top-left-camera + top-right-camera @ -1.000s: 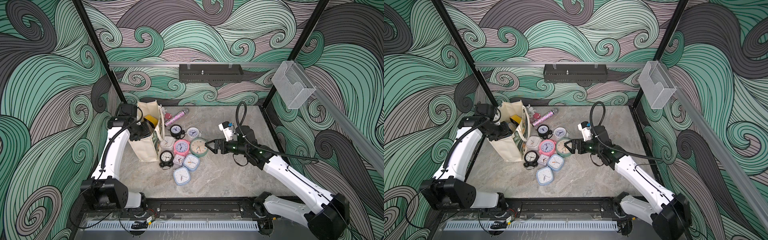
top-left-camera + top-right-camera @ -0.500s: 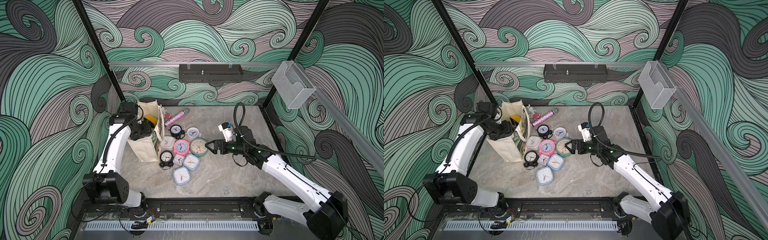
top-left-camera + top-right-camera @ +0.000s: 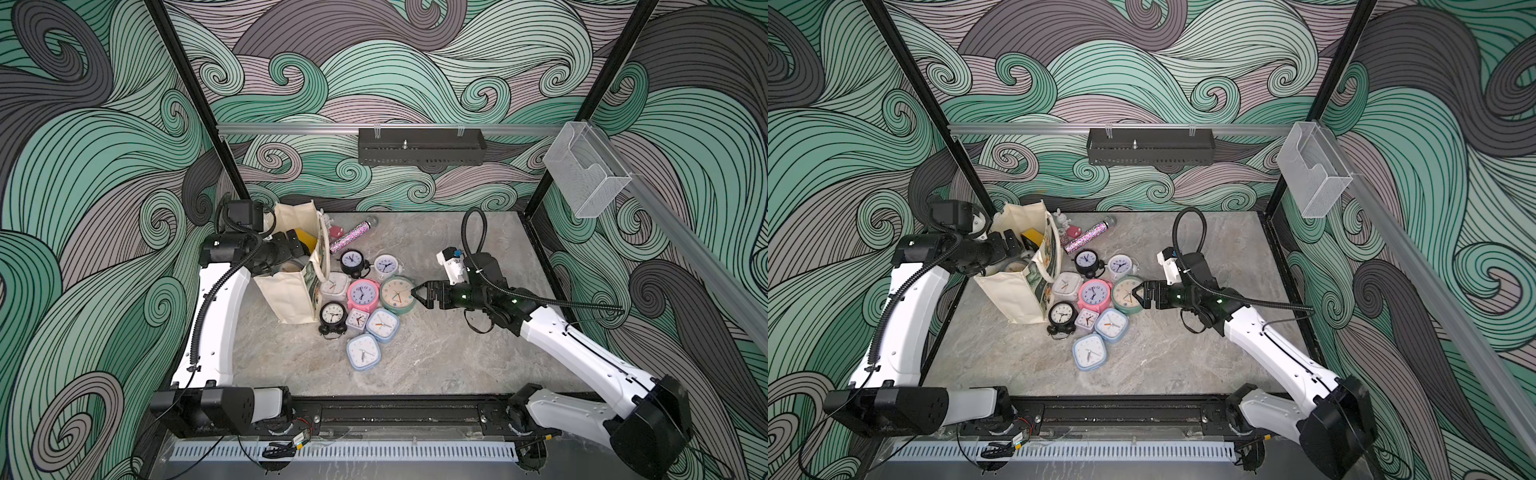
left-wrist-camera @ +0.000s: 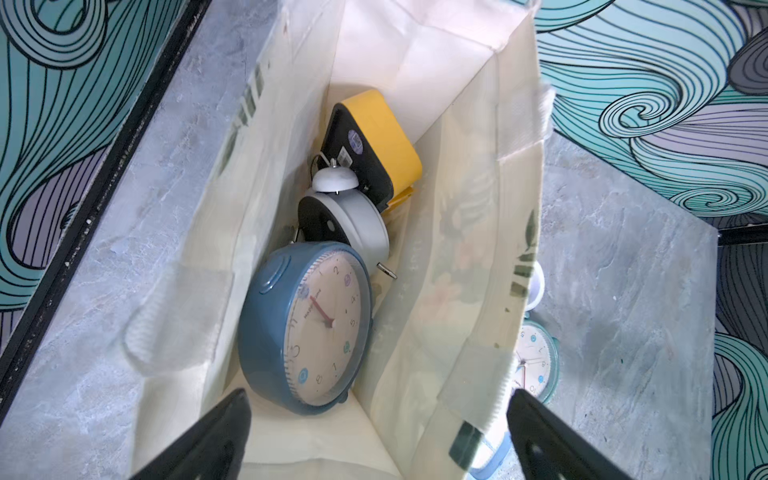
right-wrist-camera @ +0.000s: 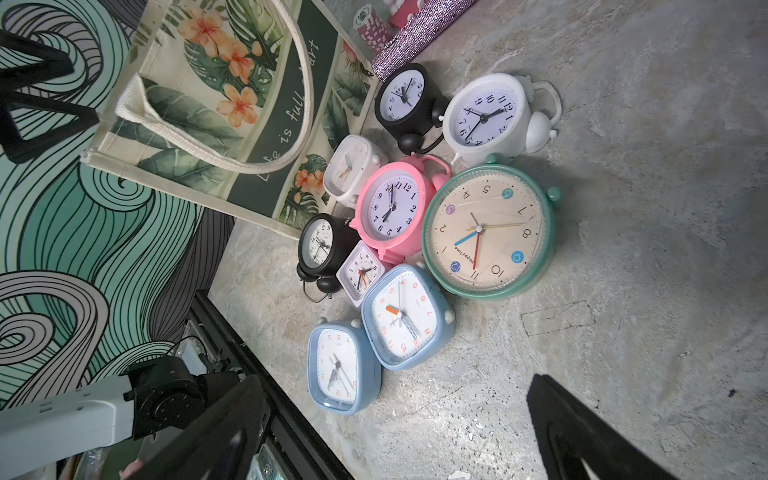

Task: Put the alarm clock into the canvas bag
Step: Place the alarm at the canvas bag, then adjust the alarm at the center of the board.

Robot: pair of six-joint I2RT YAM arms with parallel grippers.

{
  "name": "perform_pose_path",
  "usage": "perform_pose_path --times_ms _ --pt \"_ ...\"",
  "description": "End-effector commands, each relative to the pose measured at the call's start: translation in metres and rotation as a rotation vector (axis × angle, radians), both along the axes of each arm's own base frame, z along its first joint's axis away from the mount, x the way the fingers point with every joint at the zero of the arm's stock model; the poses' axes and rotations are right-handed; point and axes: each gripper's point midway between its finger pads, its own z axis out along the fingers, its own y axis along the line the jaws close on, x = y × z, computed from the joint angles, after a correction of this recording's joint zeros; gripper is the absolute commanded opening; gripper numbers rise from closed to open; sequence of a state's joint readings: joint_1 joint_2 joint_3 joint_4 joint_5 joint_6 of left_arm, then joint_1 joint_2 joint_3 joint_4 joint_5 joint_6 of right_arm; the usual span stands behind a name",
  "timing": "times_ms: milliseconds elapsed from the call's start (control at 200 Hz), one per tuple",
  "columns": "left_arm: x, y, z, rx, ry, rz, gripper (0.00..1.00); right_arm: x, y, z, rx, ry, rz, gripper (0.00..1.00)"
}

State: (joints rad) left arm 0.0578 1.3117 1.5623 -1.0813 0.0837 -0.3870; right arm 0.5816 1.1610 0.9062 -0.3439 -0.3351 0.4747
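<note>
Left fingers hang spread over the bag at far left, a blue clock inside. Right fingers, spread, face the teal clock on the counter: straddle its rim squarely, then close.

High stereo pair, close wrist views
</note>
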Motion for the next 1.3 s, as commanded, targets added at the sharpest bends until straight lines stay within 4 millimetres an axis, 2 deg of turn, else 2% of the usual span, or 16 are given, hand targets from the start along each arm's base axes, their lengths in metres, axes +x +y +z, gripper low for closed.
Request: perform_pose_path --times_ms 0,110,245,340,465,545,605,725,846,886,911,1026,1086,1156,1296 --pt "-0.005 -0.003 0.027 -0.011 -0.056 -0.019 0.99 0.002 -0.004 -0.007 -0.055 0.006 -0.014 1.0" --pt "-0.009 -0.017 0.055 -0.032 -0.132 -0.068 0.99 0.006 -0.007 -0.013 -0.092 0.027 -0.034 1.0" --pt "-0.015 -0.053 0.081 -0.033 -0.19 -0.19 0.99 0.016 -0.015 -0.025 -0.159 0.058 -0.089 1.0" --pt "-0.02 -0.087 0.084 -0.014 -0.196 -0.295 0.99 0.024 -0.018 -0.035 -0.204 0.1 -0.123 1.0" --pt "-0.028 -0.127 0.073 0.009 -0.171 -0.421 0.98 0.041 -0.021 -0.045 -0.249 0.139 -0.181 0.97" --pt "-0.033 -0.152 0.056 0.02 -0.131 -0.508 0.97 0.055 -0.026 -0.056 -0.297 0.171 -0.223 0.92" --pt "-0.038 -0.169 0.04 0.038 -0.09 -0.571 0.95 0.066 -0.031 -0.064 -0.32 0.196 -0.254 0.83" --pt "-0.047 -0.203 0.002 0.005 0.003 -0.668 0.85 0.092 -0.036 -0.079 -0.336 0.249 -0.307 0.7" --pt "-0.055 -0.232 -0.038 -0.066 0.085 -0.73 0.66 0.112 -0.033 -0.094 -0.395 0.282 -0.307 0.6" --pt "-0.057 -0.24 -0.046 -0.081 0.1 -0.744 0.57 0.119 -0.031 -0.098 -0.408 0.288 -0.303 0.57" --pt "-0.055 -0.246 -0.06 -0.081 0.137 -0.747 0.5 0.122 -0.029 -0.101 -0.415 0.292 -0.298 0.56" --pt "-0.053 -0.262 -0.093 -0.095 0.234 -0.758 0.3 0.132 -0.024 -0.119 -0.451 0.33 -0.28 0.5" --pt "-0.052 -0.266 -0.109 -0.09 0.303 -0.756 0.28 0.135 -0.022 -0.127 -0.463 0.344 -0.271 0.49" --pt "-0.051 -0.27 -0.132 -0.072 0.379 -0.752 0.2 0.137 -0.021 -0.135 -0.475 0.358 -0.261 0.48" --pt "-0.045 -0.275 -0.163 -0.054 0.433 -0.743 0.12 0.139 -0.018 -0.146 -0.492 0.376 -0.232 0.47"
